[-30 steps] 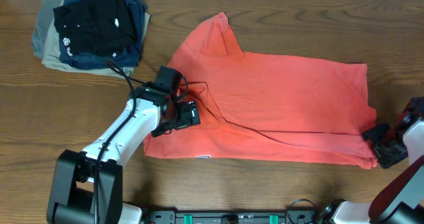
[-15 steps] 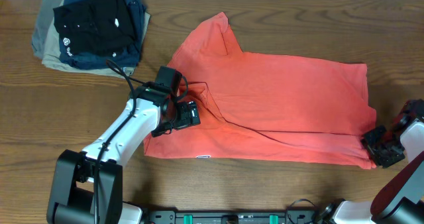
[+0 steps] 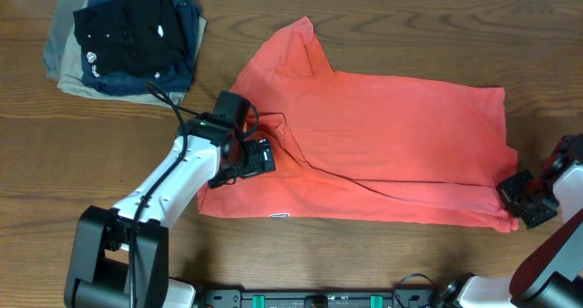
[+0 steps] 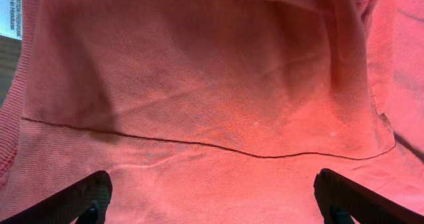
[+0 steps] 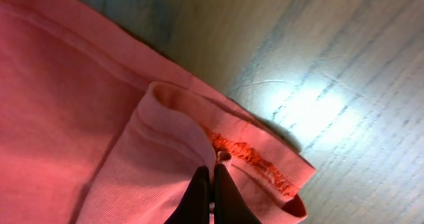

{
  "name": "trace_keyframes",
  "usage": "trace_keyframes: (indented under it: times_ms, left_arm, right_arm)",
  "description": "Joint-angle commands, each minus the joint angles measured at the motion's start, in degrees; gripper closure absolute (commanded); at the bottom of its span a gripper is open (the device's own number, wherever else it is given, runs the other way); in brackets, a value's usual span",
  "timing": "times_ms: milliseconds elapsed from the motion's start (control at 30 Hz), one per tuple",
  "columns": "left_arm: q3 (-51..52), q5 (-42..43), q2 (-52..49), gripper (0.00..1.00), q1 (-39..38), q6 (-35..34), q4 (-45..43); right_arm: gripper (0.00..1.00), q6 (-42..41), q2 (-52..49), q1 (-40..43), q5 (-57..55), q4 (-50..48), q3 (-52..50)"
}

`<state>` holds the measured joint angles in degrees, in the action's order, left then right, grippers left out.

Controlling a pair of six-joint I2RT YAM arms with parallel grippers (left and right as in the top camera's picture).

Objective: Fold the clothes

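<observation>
Jaws of the right gripper [image 3: 521,199] are pressed together on the T-shirt [image 3: 383,144], pinching a rolled, layered bit of hem at its near right corner. In the right wrist view the two dark fingertips [image 5: 201,187] meet with no gap where they bite into the fold, and a line of frayed orange stitching runs along the hem just beside them. Jaws of the left gripper [image 3: 260,155] stand wide apart over the shirt's left part. In the left wrist view its two black fingers [image 4: 86,199] sit at the bottom corners with fabric spanning the space between them. Whether they touch the cloth cannot be told.

One coral-red T-shirt lies flat on the wooden table [image 3: 118,144], filling its middle. It is soft, fine-knit cotton, folded into a rough wide rectangle. One short sleeve [image 3: 305,39] points away from the shirt's far left corner. A thin dark edge line crosses the shirt from its left part down toward its near right corner. One small white label [image 3: 278,216] shows at the shirt's near edge, toward the left.

One pile of three folded garments [image 3: 123,39] sits well apart from the shirt, beyond its far left side: khaki at the bottom, navy in the middle, black on top. Two arms reach in, one white-cased at the shirt's left, one at its right corner.
</observation>
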<state>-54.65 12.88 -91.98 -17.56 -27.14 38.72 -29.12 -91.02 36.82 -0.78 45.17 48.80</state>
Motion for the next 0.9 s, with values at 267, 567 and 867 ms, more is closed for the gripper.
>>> trace_keyframes:
  times_ms: [267, 567, 867]
  left_arm:
    - [0.57, -0.96, -0.35, 0.02, 0.13, 0.35, 0.22]
    - [0.57, -0.96, -0.35, 0.02, 0.13, 0.35, 0.22]
    - [0.57, -0.96, -0.35, 0.02, 0.13, 0.35, -0.44]
  right_arm:
    - [0.99, -1.07, -0.26, -0.02, 4.46, 0.87, 4.24]
    - [0.98, -4.11, -0.28, -0.04, 6.32, -3.93, 6.01]
    - [0.97, -4.04, -0.28, -0.83, 7.91, -9.44, 6.01]
